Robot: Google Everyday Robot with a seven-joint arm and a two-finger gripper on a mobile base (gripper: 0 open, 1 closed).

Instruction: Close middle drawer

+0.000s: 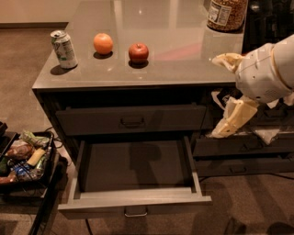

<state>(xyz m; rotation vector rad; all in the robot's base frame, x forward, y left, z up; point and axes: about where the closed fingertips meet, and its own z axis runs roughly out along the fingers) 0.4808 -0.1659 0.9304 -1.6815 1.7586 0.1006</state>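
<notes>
Middle drawer (pixel 92 202) pulled far out toward the camera beneath the shut upper drawer (pixel 92 121). Long axis left to right, low front panel nearest, small loop pull (pixel 136 212) at centre. Shallow flat-bottomed tray, dark and matte, nothing in it.

Gripper (pixel 219 95) off to the right of the cabinet, level with the upper drawer. Cream fingers (pixel 234 120) spread wide, gripping nothing, apart from the open drawer.

On the smooth grey worktop (pixel 183 69): can (pixel 64 48), orange (pixel 103 43), red apple (pixel 138 52), labelled jar (pixel 226 13). Far left, black bin (pixel 51 158) heaped with packets.
</notes>
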